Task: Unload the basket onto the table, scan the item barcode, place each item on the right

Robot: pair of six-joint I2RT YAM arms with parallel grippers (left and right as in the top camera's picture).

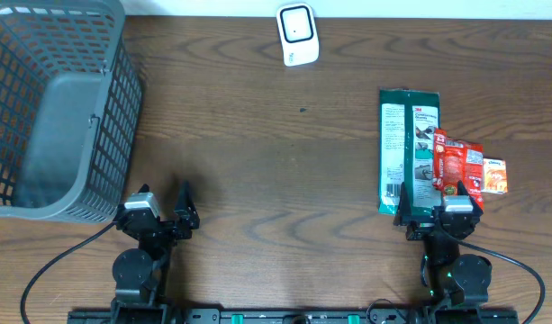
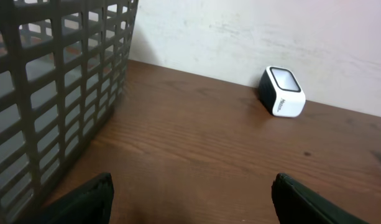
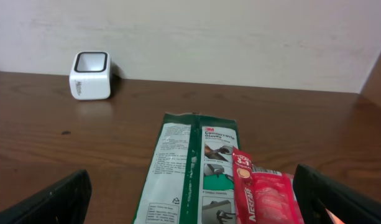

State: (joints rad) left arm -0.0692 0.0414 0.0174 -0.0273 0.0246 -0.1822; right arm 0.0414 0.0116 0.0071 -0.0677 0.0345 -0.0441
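Green packet (image 1: 407, 148) — on table (image 1: 276, 180), outside grey basket (image 1: 118, 135)

Basket (image 1: 118, 135) blocks far left, packets (image 1: 409, 148) right, open table (image 1: 276, 180) between

A green-and-white packet (image 3: 184, 168) lies flat on the brown worktop (image 3: 53, 143), with a red packet (image 3: 265, 196) overlapping its right edge. A small white scanner (image 3: 91, 75) stands at back centre, near the pale wall (image 3: 240, 37). The right gripper (image 3: 190, 190) shows its jaws wide apart at the bottom corners.
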